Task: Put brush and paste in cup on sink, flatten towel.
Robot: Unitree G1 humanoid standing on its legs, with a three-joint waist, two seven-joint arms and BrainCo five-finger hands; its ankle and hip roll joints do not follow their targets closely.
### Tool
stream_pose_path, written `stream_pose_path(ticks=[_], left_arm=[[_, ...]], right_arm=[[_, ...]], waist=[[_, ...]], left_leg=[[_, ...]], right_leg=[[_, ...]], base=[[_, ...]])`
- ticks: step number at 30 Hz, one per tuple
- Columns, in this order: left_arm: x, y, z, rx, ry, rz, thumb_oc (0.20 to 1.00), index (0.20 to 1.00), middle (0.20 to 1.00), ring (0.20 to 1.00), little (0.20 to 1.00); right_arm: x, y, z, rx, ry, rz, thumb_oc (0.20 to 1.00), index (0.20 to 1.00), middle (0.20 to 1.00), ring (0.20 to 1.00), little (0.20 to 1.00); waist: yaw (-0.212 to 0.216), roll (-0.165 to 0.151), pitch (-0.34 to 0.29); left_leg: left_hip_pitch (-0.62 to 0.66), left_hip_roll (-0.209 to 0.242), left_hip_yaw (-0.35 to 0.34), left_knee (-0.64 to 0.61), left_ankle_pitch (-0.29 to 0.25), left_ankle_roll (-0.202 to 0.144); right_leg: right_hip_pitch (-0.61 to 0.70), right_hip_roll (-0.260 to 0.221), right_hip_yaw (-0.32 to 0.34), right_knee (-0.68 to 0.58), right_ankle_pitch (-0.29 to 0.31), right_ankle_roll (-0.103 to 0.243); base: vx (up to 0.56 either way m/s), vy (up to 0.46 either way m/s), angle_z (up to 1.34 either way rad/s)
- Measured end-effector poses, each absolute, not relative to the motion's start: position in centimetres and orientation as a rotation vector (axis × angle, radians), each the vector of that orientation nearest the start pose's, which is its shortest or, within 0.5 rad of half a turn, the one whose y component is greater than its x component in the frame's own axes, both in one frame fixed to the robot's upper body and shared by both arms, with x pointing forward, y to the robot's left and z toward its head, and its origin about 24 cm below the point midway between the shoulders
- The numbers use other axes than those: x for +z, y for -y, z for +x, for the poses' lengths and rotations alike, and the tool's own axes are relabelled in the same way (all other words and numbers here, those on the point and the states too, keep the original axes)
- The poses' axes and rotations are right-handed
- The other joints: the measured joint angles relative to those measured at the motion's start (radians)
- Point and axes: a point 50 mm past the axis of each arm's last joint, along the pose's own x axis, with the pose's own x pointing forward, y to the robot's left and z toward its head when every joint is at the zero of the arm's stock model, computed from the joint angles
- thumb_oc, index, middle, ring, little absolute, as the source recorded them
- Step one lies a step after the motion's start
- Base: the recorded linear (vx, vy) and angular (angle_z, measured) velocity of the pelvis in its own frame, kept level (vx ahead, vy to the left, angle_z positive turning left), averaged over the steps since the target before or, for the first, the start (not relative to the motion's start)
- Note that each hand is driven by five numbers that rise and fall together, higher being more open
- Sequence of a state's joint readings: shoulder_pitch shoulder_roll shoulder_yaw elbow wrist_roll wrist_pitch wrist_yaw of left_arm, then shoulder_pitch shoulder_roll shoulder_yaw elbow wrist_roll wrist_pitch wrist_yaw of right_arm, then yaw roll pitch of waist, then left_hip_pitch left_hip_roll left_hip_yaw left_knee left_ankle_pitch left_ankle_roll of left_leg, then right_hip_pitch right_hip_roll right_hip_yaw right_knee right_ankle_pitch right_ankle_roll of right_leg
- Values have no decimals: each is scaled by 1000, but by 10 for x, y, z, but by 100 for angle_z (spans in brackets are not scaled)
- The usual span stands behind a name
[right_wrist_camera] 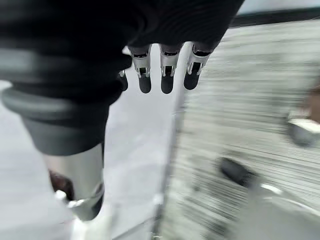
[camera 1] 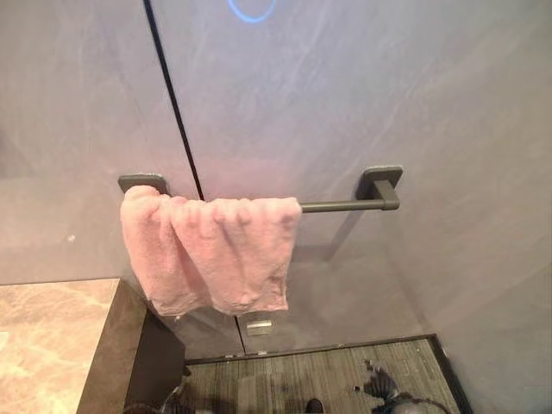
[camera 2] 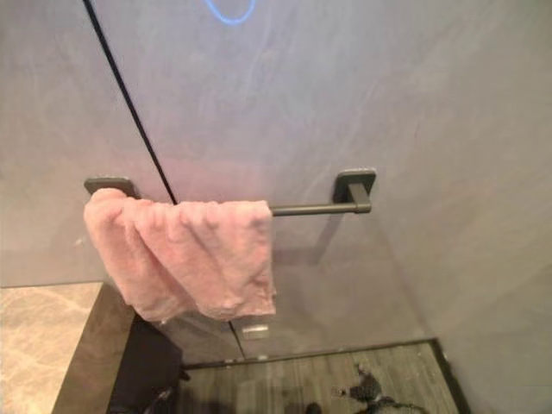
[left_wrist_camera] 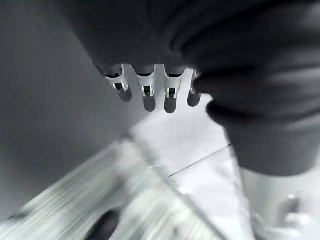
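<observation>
Hanging bunched on a wall rail [camera 1: 341, 206], pink towel [camera 1: 211, 253]; robot hands [left_wrist_camera: 145, 87] [right_wrist_camera: 162, 75] seemingly relaxed, empty.

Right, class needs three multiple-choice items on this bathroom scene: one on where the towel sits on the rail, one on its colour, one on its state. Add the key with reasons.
1. Where does the towel hang on the towel rail?
A. Toward the robot's left end
B. At the robot's right end
C. On the floor

2. What colour is the towel?
A. White
B. Pink
C. Green

3. How does the towel lie?
A. Spread flat along the whole rail
B. Folded on the countertop
C. Bunched and creased

Key: 1 A, the cloth covers the left end and the bar is bare near the right bracket. 2 B, it is pink against the grey wall. 3 C, it hangs in thick folds, uneven at the bottom.
</observation>
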State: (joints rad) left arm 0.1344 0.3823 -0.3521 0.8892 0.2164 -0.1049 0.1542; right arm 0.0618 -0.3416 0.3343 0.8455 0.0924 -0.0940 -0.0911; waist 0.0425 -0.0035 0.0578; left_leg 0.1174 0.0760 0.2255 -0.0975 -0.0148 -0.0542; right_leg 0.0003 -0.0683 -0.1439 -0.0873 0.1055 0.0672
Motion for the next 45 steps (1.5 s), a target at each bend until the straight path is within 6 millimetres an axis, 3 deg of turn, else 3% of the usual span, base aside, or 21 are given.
stream_pose_path(ticks=[2,5,7,13,16,19,22,29,32,33,36,40,45], left_arm=[[-101,-249,124,-286,-702,815,1000,1000,1000,1000,1000],[-74,-260,140,-306,-582,851,1000,1000,1000,1000,1000],[-53,-261,147,-321,-505,866,1000,1000,1000,1000,1000],[0,-239,176,-436,-215,907,1000,1000,1000,1000,1000],[27,-236,182,-498,-118,977,1000,1000,1000,1000,1000],[76,-235,184,-530,66,1093,1000,1000,1000,1000,1000],[103,-237,181,-491,137,1026,1000,1000,1000,1000,1000],[136,-251,176,-491,116,843,1000,1000,1000,1000,1000],[143,-255,174,-476,112,829,1000,1000,1000,1000,1000],[157,-265,170,-425,121,818,1000,1000,1000,1000,1000],[167,-272,172,-403,130,751,1000,1000,1000,1000,1000],[162,-284,174,-378,68,722,1000,1000,1000,1000,1000],[147,-321,175,-279,-97,780,1000,1000,1000,1000,1000]], right_arm=[[-106,231,159,89,-732,-396,1000,1000,1000,1000,1000],[-92,243,172,70,-664,-364,1000,1000,1000,1000,1000],[-86,239,178,94,-631,-336,1000,1000,1000,1000,1000],[-52,218,205,190,-428,-325,1000,1000,1000,1000,1000],[-43,215,214,206,-383,-334,1000,1000,1000,1000,1000],[-37,216,217,237,-364,-366,1000,1000,1000,1000,1000],[-31,215,217,270,-357,-383,1000,1000,1000,1000,1000],[-13,211,221,345,-302,-400,1000,1000,1000,1000,1000],[-8,208,222,360,-279,-394,1000,1000,1000,1000,1000],[0,203,224,376,-242,-371,1000,1000,1000,1000,1000],[7,196,225,412,-207,-366,1000,1000,1000,1000,1000],[13,192,226,437,-183,-363,1000,1000,1000,1000,1000],[17,193,228,448,-172,-390,1000,1000,1000,1000,1000]], waist=[[-3,1,15],[5,6,18],[13,4,19],[30,12,25],[34,19,26],[55,24,29],[60,34,34],[66,46,44],[82,51,47],[87,52,48],[111,53,49],[115,53,49],[117,51,47]], left_leg=[[-1,2,-2,0,0,-1],[-1,0,-7,0,0,-1],[-2,2,-14,0,0,-1],[-1,2,-35,4,4,-6],[-10,3,-57,0,5,-9],[-16,4,-67,1,9,-13],[-22,4,-84,1,14,-19],[-41,9,-136,1,22,-28],[-45,10,-141,0,21,-33],[-47,11,-151,1,22,-32],[-50,10,-160,5,24,-30],[-50,8,-161,5,24,-30],[-50,6,-160,5,24,-30]], right_leg=[[0,1,-3,-3,-1,-1],[3,-1,-6,-4,0,-2],[6,0,-13,-6,-1,-3],[19,-3,-36,-8,-4,-2],[20,-3,-55,-8,-9,-2],[20,-2,-63,0,-9,-3],[25,-4,-86,0,-10,-4],[33,-3,-137,0,-30,-1],[33,-2,-142,0,-31,-2],[34,-1,-149,0,-32,-4],[35,-3,-157,0,-33,-5],[37,-5,-162,0,-33,-4],[38,-6,-163,1,-33,-4]], base=[[13,-7,4],[7,-19,5],[4,-30,12],[-1,-26,10],[-4,-40,18],[-31,-40,10],[-23,-32,17],[1,-20,23],[18,4,9],[-2,14,11],[3,18,10],[2,11,3],[10,28,0]])
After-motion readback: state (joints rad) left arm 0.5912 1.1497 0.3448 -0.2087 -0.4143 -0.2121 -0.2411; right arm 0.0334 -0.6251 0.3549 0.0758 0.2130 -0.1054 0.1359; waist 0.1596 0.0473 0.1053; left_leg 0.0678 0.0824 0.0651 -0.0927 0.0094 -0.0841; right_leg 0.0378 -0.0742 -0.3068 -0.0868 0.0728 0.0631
